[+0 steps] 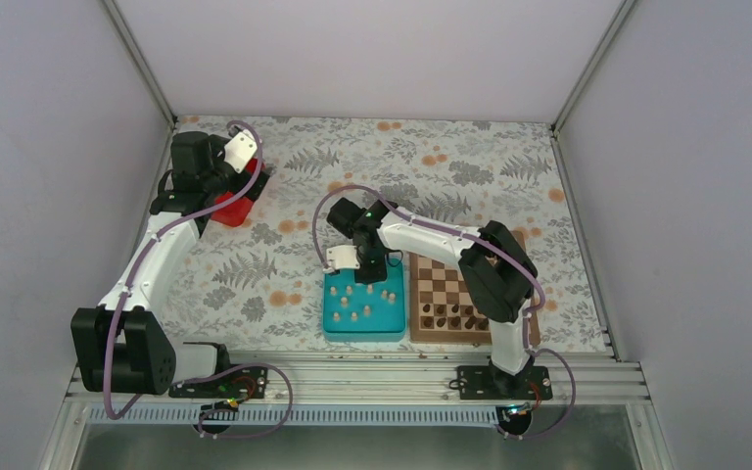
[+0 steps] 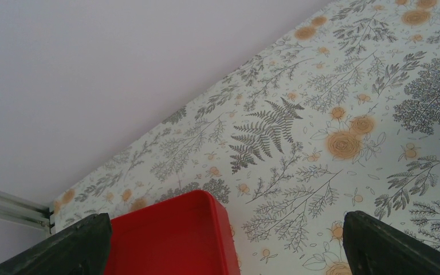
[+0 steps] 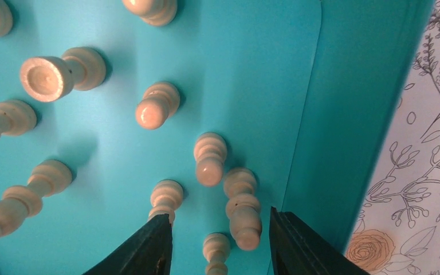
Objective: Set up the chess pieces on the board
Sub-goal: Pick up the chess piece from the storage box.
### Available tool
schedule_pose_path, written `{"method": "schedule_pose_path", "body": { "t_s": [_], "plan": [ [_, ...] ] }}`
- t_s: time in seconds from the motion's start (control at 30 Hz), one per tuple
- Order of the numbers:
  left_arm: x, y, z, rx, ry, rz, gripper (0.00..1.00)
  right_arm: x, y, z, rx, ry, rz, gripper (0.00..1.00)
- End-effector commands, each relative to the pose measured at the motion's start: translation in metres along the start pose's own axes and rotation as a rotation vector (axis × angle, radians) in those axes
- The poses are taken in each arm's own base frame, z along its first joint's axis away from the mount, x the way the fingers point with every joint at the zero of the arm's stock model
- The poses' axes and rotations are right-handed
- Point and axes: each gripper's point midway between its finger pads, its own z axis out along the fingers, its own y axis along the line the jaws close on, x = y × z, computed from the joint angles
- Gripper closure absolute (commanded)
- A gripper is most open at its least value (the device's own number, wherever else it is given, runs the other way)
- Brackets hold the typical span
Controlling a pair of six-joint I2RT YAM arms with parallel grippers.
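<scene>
Lab test cell — plain white walls (image 1: 49, 147), aluminium rail (image 1: 352, 377).

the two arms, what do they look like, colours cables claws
Both the left arm and the right arm have glossy white links between chunky black joint housings, with a purple cable looped along each. A white block sits at each wrist. The left claw and right claw each have two dark, wedge-shaped fingers.
</scene>
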Motion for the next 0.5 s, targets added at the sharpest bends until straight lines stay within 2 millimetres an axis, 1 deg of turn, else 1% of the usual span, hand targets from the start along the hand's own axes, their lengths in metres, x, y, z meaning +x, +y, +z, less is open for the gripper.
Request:
{"method": "schedule_pose_path", "body": {
  "t_s": [0.0,0.13,0.2,0.47],
  "plan": [
    [-0.0089,0.0023,-0.0047,-0.006,-0.036,0.006,0.0,-0.0065,0.0025,0.0046,-0.001,-0.016,-0.002,0.57],
    [-0.0076,0.0022,-0.0037,-0.006,-0.033,0.005,0.0,-0.0063,0.0018,0.0098,0.004,-0.015,0.0,0.67],
    [-0.0084,0.0021,-0.0033,-0.004,-0.033,0.006,0.0,-0.0047,0.0027,0.0126,-0.003,-0.005,0.003,0.68],
    [-0.0083,0.0018,-0.0023,0.002,-0.031,0.004,0.0,-0.003,0.0054,0.0111,-0.012,-0.002,0.009,0.8]
  ]
}}
